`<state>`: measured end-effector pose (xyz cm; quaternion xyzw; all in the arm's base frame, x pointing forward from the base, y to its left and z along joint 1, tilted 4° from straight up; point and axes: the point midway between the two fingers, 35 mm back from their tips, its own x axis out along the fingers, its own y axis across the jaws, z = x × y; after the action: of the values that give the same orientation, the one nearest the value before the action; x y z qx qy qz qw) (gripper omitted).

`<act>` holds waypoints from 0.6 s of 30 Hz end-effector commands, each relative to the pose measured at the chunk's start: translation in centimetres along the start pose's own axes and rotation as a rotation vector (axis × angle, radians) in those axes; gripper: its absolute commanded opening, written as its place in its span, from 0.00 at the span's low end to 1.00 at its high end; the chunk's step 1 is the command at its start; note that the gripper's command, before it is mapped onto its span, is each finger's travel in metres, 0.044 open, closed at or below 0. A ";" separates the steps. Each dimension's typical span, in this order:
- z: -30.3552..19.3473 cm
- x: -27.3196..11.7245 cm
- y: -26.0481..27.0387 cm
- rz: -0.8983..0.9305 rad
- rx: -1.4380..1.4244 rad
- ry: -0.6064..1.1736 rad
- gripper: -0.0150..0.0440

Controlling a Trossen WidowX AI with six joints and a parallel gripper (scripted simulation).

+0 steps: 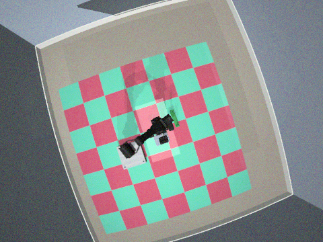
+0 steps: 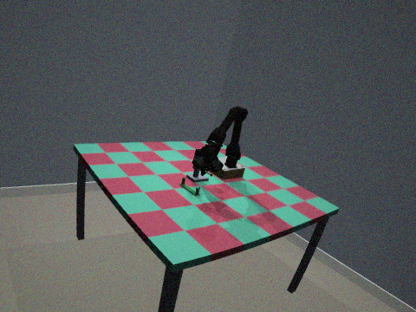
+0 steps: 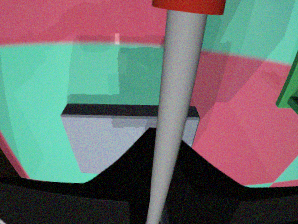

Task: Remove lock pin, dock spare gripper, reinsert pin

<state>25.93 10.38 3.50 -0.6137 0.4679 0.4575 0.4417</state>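
My gripper is shut on the lock pin. The pin is a grey rod with a red head, running nearly upright through the wrist view, across the black fingers. The mount is a pale plate with a dark block or opening on it. In the wrist view it lies below and beyond the pin, partly hidden by the fingers. The pin seems outside the socket, but the socket's hole does not show. I cannot clearly identify the spare gripper.
A green bar with two short upright ends lies close beside the gripper and mount. The arm's pale base stands on the other side of the mount. The chequered table's front corner faces the exterior view.
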 end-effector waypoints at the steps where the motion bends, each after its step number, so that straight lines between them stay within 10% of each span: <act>1: -0.2 0.1 0.1 0.001 -0.004 0.006 0.25; 18: -0.9 0.3 0.1 -0.004 -0.002 0.005 0.25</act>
<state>26.06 9.62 3.44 -0.6145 0.4667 0.4562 0.4433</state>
